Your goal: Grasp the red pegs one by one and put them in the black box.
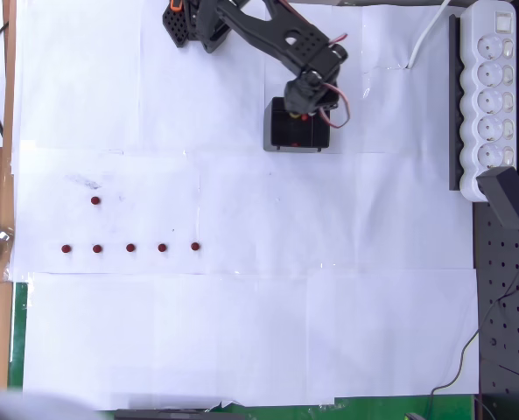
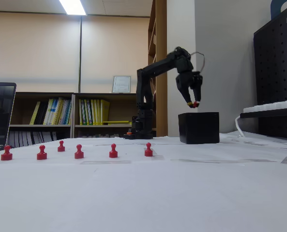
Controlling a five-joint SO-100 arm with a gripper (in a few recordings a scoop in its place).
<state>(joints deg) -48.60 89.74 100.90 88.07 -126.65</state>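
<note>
A black five-joint robot arm reached from the far edge of a table covered in white paper sheets (image 1: 241,332). Its two-finger gripper (image 2: 193,103) hung just above the open top of a small black rectangular plastic box (image 2: 199,127), fingers pointing down. In the fixed view, a small red piece showed between the fingertips, so the gripper appeared to be closed on one small dark-red peg (image 2: 195,104), held over the box and not yet let go.

Six more red pegs stood on the paper, well apart from the box. In the overhead view they looked like round dots: five in a row, (image 1: 66,248), (image 1: 97,248), (image 1: 130,248), (image 1: 162,248) and (image 1: 194,247), and one alone behind the row, (image 1: 95,200). The side-on fixed view showed each peg upright, a round head on a wider base, its long axis vertical and pointing up.

The inside of the box could be seen only in part, so how many pegs already lay in it could not be told. Judging by the layout, the task was in an early-to-middle stage: one peg was at the point of release and six remained to be fetched one at a time.

A white power strip (image 1: 491,92) lay along the right side of the overhead view.
</note>
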